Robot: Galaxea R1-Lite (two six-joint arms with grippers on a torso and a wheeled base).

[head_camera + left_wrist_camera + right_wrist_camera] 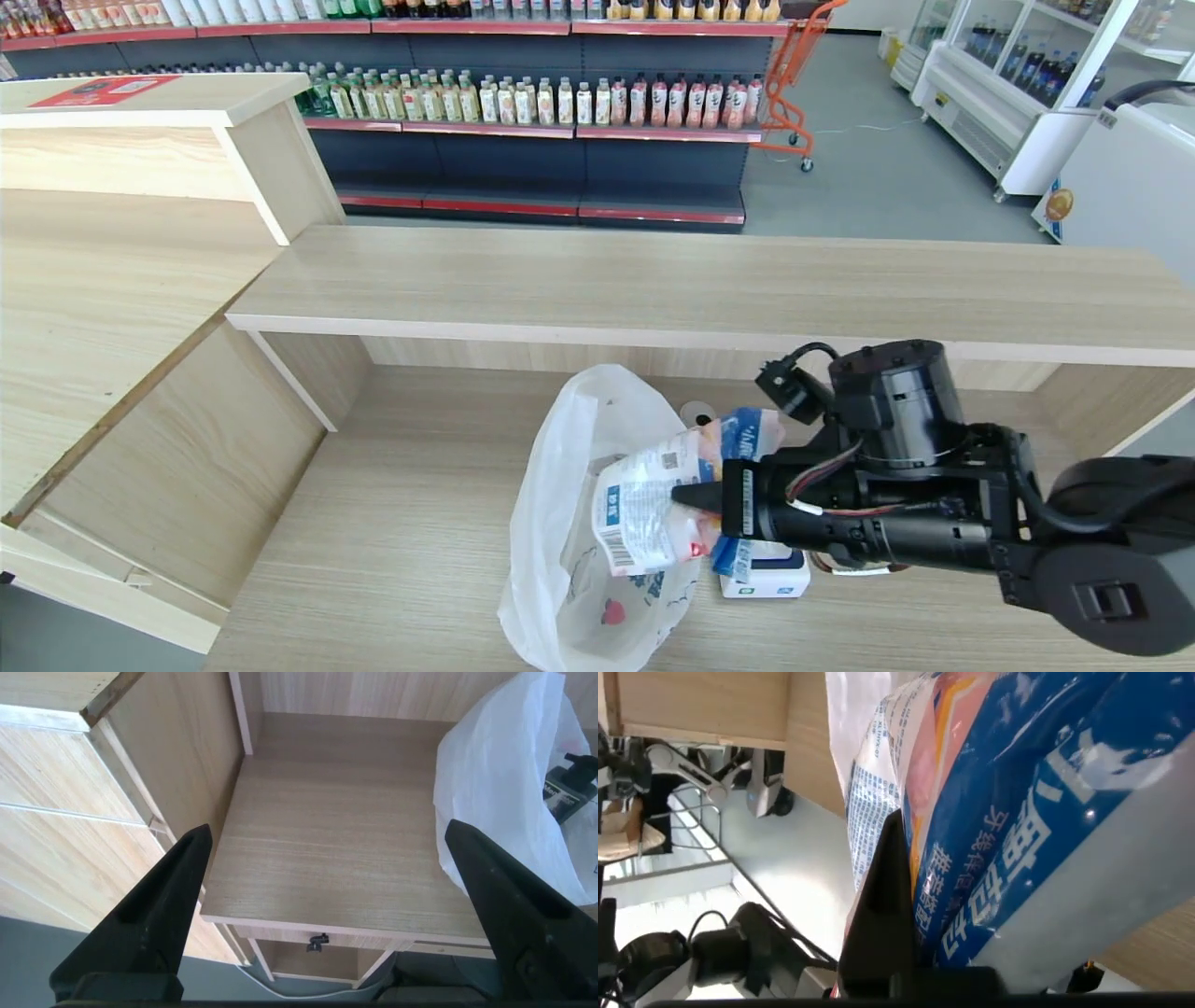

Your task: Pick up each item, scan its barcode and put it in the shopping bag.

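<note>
Head view: my right gripper (695, 497) is clamped on the packet (649, 509), which hangs at the mouth of the bag (560, 523). I cannot tell whether its lower end is inside. The bag stands limp near the desk's (401, 523) front edge, and a small white box (766, 581) is just beside it.
Risk: if I let go here, the packet may catch the slack rim and slide out toward the white box. A push could also fold the mouth shut or tip the bag over the front edge.
Packet: crinkled film in white, orange and blue, with a barcode at the lower end.

Left wrist view: my left gripper (327, 831) hangs with its fingers wide apart over the desk's front edge, apart from the bag. Nothing holds the mouth open.

Right wrist view: one finger (887, 905) presses flat on the glossy film. The surface is slippery, so the packet may twist in my grip.
</note>
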